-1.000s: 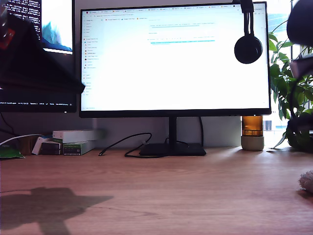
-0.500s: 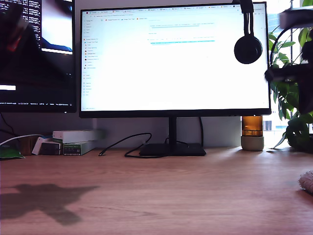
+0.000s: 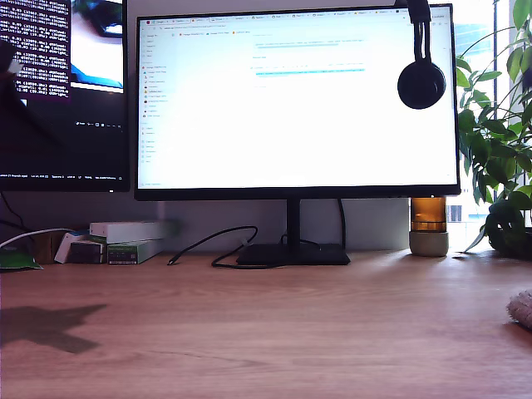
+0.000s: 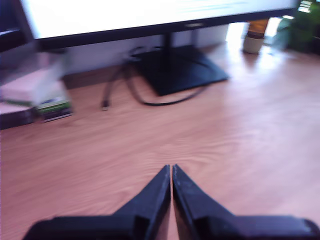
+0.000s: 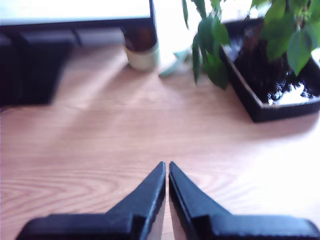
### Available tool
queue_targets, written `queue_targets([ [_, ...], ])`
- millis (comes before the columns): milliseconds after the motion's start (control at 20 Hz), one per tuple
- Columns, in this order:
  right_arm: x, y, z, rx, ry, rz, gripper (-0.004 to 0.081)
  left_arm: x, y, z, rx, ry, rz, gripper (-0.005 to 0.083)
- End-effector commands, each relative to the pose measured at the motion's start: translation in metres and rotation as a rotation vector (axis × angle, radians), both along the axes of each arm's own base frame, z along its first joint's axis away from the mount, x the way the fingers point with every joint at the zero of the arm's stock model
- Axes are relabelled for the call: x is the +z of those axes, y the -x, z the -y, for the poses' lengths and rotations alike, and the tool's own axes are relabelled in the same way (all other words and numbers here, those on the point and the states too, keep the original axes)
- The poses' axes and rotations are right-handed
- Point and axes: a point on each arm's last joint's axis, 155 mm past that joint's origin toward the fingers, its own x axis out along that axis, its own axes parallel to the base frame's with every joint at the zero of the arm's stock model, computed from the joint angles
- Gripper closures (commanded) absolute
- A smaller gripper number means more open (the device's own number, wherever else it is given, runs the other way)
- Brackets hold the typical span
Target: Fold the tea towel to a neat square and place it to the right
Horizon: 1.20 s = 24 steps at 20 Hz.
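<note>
At the exterior view's right edge, low down, a fluffy off-white lump of the towel pokes into frame on the tabletop; most of it is cut off, so its fold cannot be judged. The tabletop is smooth wood with a wavy grain, bare across the middle. Behind stand a flat black-framed monitor on a square base, round headphones hung on its corner, an amber jar and a leafy plant in a dark rectangular tray.

My first end effector has its two black wedge-shaped fingers pressed together, holding nothing, above bare wood facing the monitor base. My second end effector is likewise closed and empty, facing the jar and plant. Both wrist views are blurred.

A second ago dark arm shapes covered both upper corners of the exterior view; now only a faint dark sliver shows at its left, and the shadow on the wood has shrunk toward that side.
</note>
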Motion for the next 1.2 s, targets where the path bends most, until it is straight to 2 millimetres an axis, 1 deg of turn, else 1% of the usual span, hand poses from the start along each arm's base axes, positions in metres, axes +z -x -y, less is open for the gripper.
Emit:
queue_targets([
  [0,-0.017,0.011,0.000,0.009,-0.006,-0.026,0.0783,0.003,0.000,-0.011,0.035,0.011,0.006,0.0792],
  [100,-0.009,0.014,-0.003,0.039,0.012,0.013,0.0783,0.010,0.003,-0.020,0.065,0.019,0.021,0.0792],
  [250,0.005,0.020,-0.005,0.054,0.022,0.055,0.0783,0.021,0.013,-0.028,0.091,0.025,0.041,0.0792],
  [400,0.008,0.027,-0.006,0.048,0.011,0.096,0.0783,0.036,0.020,-0.037,0.136,0.031,0.097,0.0792],
  [500,0.004,0.032,-0.006,0.026,-0.040,0.145,0.0783,0.041,0.024,-0.045,0.183,0.035,0.132,0.0792],
  [550,0.006,0.033,-0.007,0.024,-0.048,0.184,0.0783,0.042,0.026,-0.048,0.200,0.040,0.143,0.0792],
  [650,0.016,0.035,-0.009,0.030,-0.045,0.255,0.0783,0.050,0.029,-0.055,0.241,0.064,0.170,0.0792],
  [700,0.026,0.035,-0.009,0.037,-0.033,0.296,0.0783,0.054,0.031,-0.056,0.245,0.066,0.184,0.0792],
  [800,0.039,0.038,-0.010,0.041,-0.024,0.347,0.0783,0.054,0.035,-0.057,0.252,0.065,0.184,0.0792],
  [900,0.045,0.041,-0.009,0.041,-0.006,0.370,0.0783,0.055,0.037,-0.065,0.292,0.056,0.189,0.0792],
  [950,0.043,0.042,-0.008,0.038,-0.004,0.367,0.0783,0.058,0.037,-0.069,0.315,0.054,0.203,0.0792],
  [1050,0.031,0.044,-0.009,0.038,-0.006,0.350,0.0783,0.062,0.039,-0.077,0.352,0.050,0.225,0.0792],
  [1150,0.019,0.046,-0.009,0.039,-0.006,0.339,0.0783,0.057,0.041,-0.078,0.358,0.050,0.231,0.0792],
])
